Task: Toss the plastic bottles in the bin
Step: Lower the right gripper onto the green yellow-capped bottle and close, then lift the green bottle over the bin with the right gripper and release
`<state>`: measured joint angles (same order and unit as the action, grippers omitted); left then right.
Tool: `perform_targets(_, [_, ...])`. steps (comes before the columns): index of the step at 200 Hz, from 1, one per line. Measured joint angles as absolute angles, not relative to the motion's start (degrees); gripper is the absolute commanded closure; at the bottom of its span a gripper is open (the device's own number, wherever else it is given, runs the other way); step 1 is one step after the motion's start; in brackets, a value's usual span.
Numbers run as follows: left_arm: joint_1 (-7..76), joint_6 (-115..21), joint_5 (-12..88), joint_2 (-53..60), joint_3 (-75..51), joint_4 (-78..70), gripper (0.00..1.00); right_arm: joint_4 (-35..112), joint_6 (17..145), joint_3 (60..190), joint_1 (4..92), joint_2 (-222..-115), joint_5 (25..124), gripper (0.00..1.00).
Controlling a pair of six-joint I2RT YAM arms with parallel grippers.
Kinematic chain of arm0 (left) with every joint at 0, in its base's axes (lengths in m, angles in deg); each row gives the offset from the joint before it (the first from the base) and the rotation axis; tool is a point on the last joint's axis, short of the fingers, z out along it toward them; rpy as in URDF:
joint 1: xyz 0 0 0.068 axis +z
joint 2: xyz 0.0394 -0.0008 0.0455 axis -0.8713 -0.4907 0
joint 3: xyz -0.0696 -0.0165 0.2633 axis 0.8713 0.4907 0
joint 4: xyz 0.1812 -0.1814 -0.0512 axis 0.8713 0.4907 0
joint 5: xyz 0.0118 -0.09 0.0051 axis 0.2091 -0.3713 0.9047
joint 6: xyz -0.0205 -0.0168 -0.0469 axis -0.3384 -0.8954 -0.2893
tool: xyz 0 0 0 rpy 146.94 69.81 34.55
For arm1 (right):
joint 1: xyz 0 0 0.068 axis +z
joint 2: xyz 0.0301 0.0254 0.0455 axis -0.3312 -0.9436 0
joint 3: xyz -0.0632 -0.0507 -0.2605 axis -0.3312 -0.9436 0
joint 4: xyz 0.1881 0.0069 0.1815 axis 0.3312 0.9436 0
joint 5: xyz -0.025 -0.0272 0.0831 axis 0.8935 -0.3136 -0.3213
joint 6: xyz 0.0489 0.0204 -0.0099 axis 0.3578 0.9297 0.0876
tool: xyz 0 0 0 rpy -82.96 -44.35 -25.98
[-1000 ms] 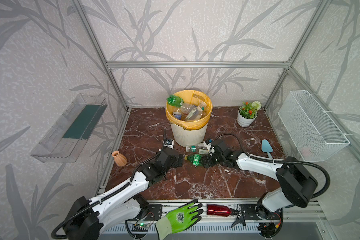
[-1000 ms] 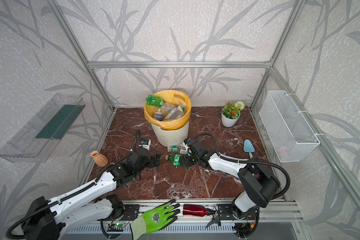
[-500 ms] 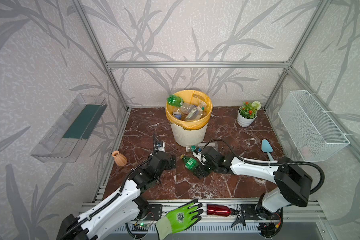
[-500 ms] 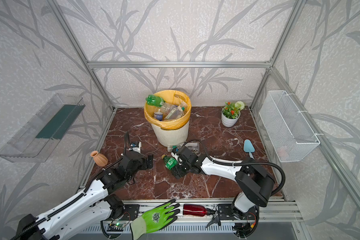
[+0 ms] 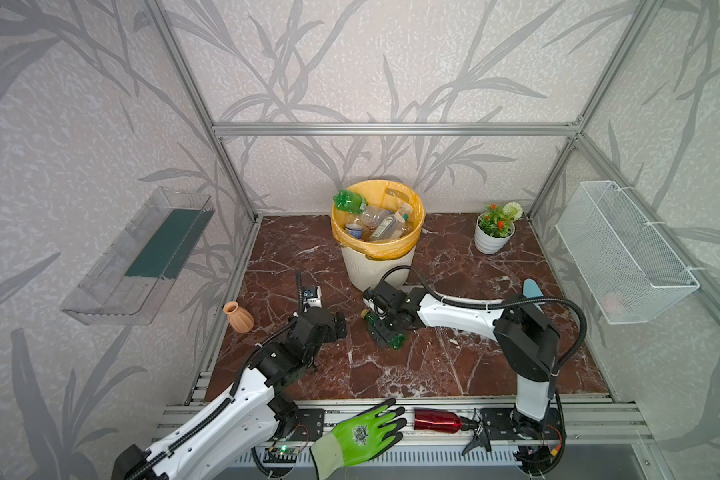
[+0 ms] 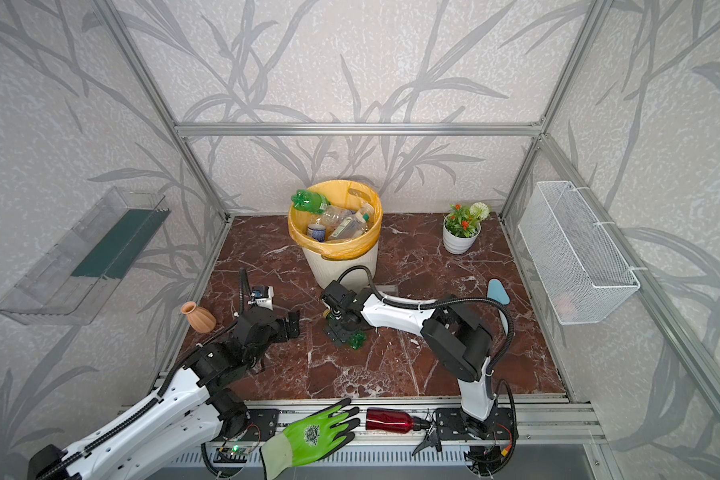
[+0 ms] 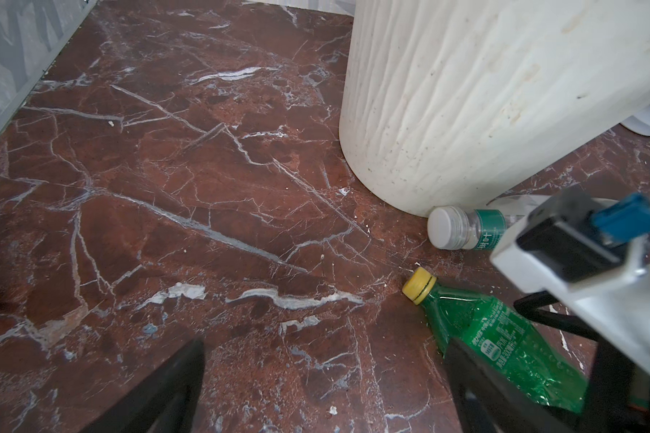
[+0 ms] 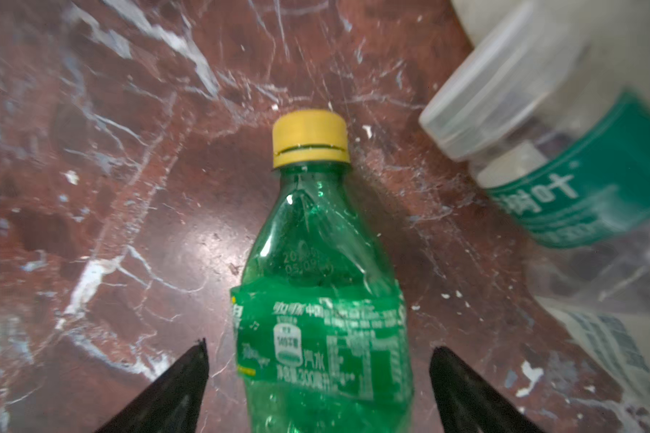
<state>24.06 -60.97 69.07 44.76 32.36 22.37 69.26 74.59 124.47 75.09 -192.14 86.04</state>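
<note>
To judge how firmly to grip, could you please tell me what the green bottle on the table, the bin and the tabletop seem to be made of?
Green bottle: thin translucent green plastic, glossy; dented, creased wall, with a yellow cap.
Bin: matt cream plastic, probably; moulded ribs, speckled with dirt.
Tabletop: polished red-brown marble or an imitation; white veins, soft sheen.

The worktop [image 5: 454,361] is dark red-brown marble with white and grey veins. The bin [image 5: 377,268] is cream-white and ribbed, its liner [image 5: 408,245] yellow-orange. The green bottle [image 8: 323,300] on the worktop has a yellow cap [image 8: 310,138] and a green label with white print. The clear bottle [image 8: 563,168] has a whitish cap [image 8: 477,108] and a teal band. The glove [image 5: 360,432] is bright green and black, the vase [image 5: 238,318] terracotta.
</note>
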Motion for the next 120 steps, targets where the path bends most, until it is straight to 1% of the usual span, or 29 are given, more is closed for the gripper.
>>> perform_targets(26, [24.2, -61.5, 69.8, 45.3, 32.4, 23.1, 0.01, 73.3, 73.4, 127.9, 76.3, -195.2, 87.6, 0.14])
perform_targets(36, [24.3, -61.6, 69.9, 45.5, 32.4, 23.2, 0.01, 74.5, 72.8, 129.3, 76.7, -196.1, 88.2, 0.18])
perform_targets(55, [24.3, -61.7, 70.0, 45.8, 32.4, 23.7, 0.01, 76.6, 72.2, 131.5, 77.2, -197.4, 89.7, 0.33])
perform_targets(65, [24.3, -61.8, 70.2, 46.0, 32.5, 23.9, 0.01, 77.7, 72.3, 132.2, 77.3, -197.6, 90.5, 0.38])
perform_targets(84, [24.4, -62.0, 70.3, 46.4, 32.6, 24.3, 0.01, 78.5, 72.6, 132.2, 77.4, -197.6, 91.5, 0.4])
perform_targets(95, [24.4, -62.0, 70.4, 46.6, 32.6, 24.3, 0.01, 77.7, 72.6, 131.4, 77.4, -197.0, 91.7, 0.43])
perform_targets(107, [24.4, -62.1, 70.5, 46.7, 32.6, 24.4, 0.01, 76.0, 73.0, 128.2, 77.4, -194.6, 91.7, 0.45])
perform_targets(120, [24.4, -62.2, 70.9, 46.8, 32.6, 24.6, 0.01, 73.5, 73.5, 123.0, 77.4, -189.6, 91.6, 0.46])
